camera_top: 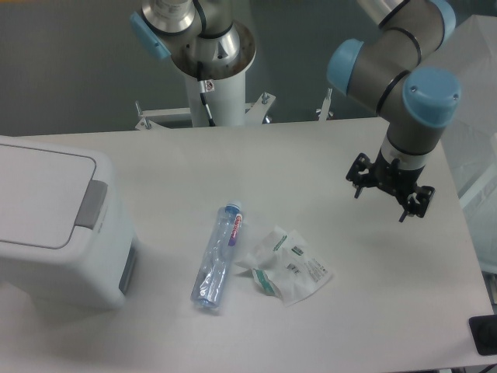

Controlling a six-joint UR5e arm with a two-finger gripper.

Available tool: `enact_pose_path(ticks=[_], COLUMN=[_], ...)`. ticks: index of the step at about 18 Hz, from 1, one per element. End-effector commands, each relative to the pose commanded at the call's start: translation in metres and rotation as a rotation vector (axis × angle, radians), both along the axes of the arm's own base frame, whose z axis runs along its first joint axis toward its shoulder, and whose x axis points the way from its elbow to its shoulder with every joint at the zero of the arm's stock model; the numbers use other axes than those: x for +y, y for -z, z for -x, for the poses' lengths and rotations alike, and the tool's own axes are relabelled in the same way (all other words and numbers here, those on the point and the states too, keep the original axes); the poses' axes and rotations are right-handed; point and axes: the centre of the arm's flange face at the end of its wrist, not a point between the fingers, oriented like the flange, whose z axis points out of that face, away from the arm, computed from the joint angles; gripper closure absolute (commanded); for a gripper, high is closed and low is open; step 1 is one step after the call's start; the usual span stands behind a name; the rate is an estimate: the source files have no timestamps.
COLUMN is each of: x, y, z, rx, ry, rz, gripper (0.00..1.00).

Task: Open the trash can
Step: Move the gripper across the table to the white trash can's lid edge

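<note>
Here the trash can stands at the worktop's left edge, lid down, grey latch facing right. The gripper hangs well apart at the right, fingers spread and empty. A bottle and crumpled wrapper lie between; a low traverse could likely sweep them, and an off-centre press might slip off the latch.

We see a white bin with grey latch, clear bottle with blue cap, black gripper, white table.
</note>
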Motion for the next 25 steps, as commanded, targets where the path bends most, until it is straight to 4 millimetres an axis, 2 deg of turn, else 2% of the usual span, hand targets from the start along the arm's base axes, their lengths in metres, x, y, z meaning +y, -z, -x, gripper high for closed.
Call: enact_pose_path(ticks=[3, 9, 12, 16, 22, 25], x=[0.028, 0.059, 0.08, 0.113, 0.138, 0.156], y=[-0.003, -0.015, -0.02, -0.034, -0.114, -0.135], z=[-0.021, -0.047, -0.07, -0.11, -0.153, -0.178], rx=[-0.01, -0.033, -0.042, -0.057, -0.123, -0.153], ry=[-0.058, -0.152, -0.164, -0.183, -0.256, -0.256], rz=[-0.003, -0.063, -0.071, -0.087, -0.262, -0.306], gripper=[0.0, 0.0, 0.0, 0.0, 0.0, 0.0])
